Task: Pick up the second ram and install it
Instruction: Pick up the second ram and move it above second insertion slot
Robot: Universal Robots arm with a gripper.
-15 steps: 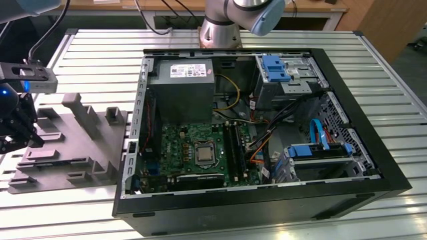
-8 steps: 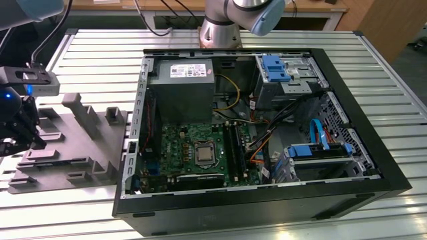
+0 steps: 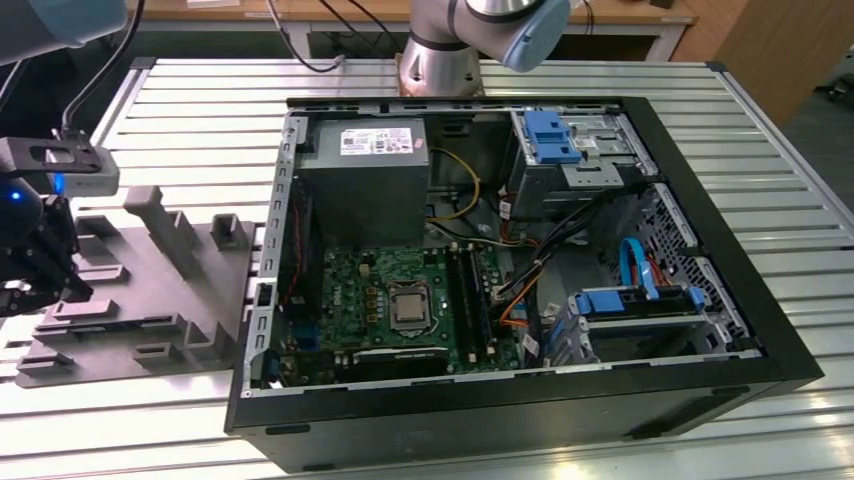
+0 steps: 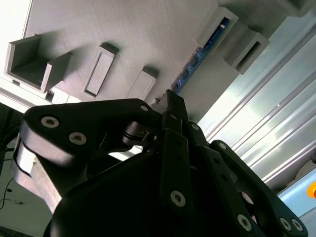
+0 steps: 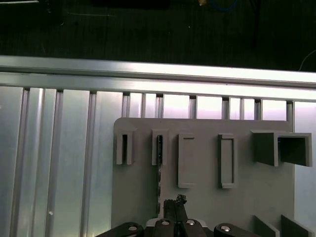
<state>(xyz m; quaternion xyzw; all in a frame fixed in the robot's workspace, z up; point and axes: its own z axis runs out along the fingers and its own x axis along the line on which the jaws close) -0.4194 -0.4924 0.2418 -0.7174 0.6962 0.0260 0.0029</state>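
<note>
The second ram (image 4: pixel 198 55) is a thin blue-green stick standing on edge in a groove of the grey holder block (image 4: pixel 123 34). In the first wrist view the ram (image 5: pixel 159 173) is a dark narrow line running from one holder slot towards my fingers. My gripper (image 5: pixel 176 201) hovers above the holder block (image 5: pixel 207 207), just beside the near end of the stick and apart from it. Its black fingertips (image 4: pixel 170 101) are pressed together with nothing between them. In the exterior view my gripper (image 3: pixel 30 275) hangs over that view's left end of the holder block (image 3: pixel 147 290).
An open computer case (image 3: pixel 721 330) lies at the exterior view's right, with a green motherboard (image 3: pixel 360 275) and long black memory slots (image 3: pixel 467 290) inside. Cables and blue drive brackets (image 3: pixel 641 300) crowd its right half. The holder carries raised blocks (image 5: pixel 281 148) and rests on a ribbed aluminium table (image 5: pixel 59 173).
</note>
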